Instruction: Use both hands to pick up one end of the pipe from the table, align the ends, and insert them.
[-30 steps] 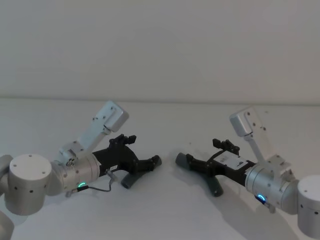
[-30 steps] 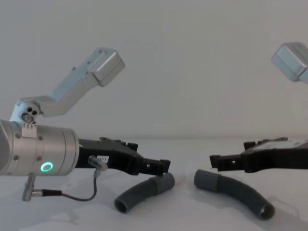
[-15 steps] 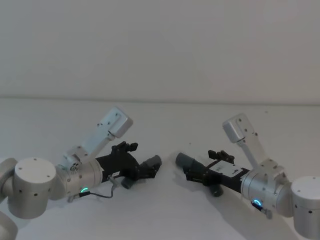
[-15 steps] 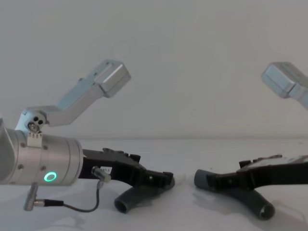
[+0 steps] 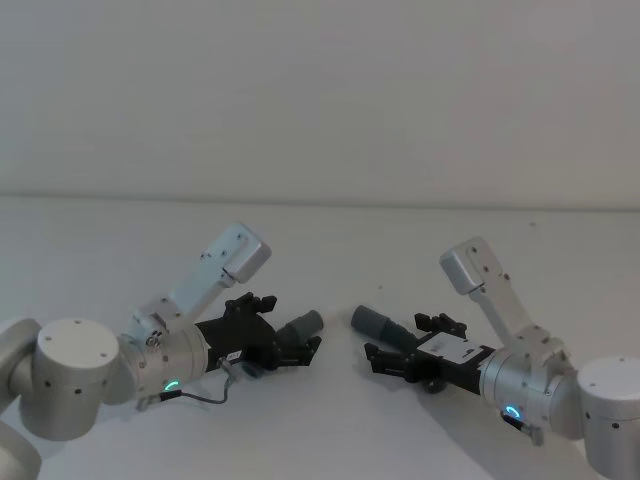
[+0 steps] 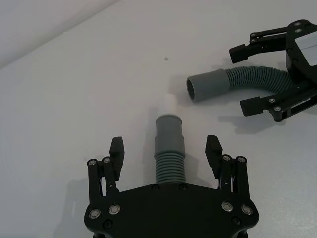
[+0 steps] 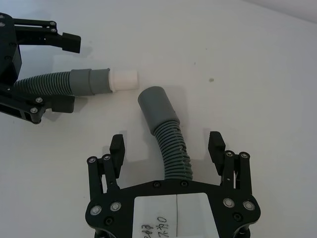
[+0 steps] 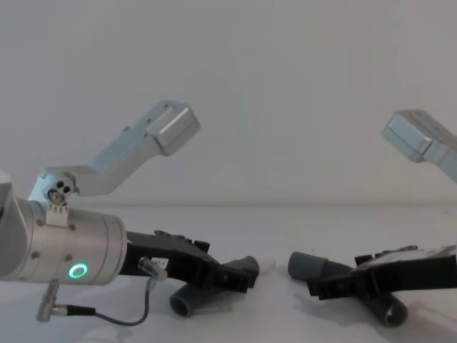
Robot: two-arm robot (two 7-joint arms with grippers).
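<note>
Straddling short hose (image 6: 169, 163) at lower left of head view, left gripper (image 6: 165, 145) keeping fingers (image 6: 117, 151) released, spread wide, not touching it. Right gripper (image 7: 166, 142) at lower right straddling long hose (image 7: 173, 153), fingers likewise released. Both hoses lying on tabletop (image 5: 330, 440); white tip (image 6: 169, 102) pointing near open collar (image 6: 205, 85), apart.

You are working in what looks like a robotics lab or test cell. The tabletop (image 5: 320, 260) is a plain matte white surface running back to a bare pale wall (image 5: 320, 90). Over it reach the silver left arm (image 5: 75, 375) and right arm (image 5: 535, 385), built from machined cylindrical joints. The left arm carries a glowing green ring light (image 8: 77, 271) and a loose grey cable (image 8: 86, 310) plugged into its wrist.
</note>
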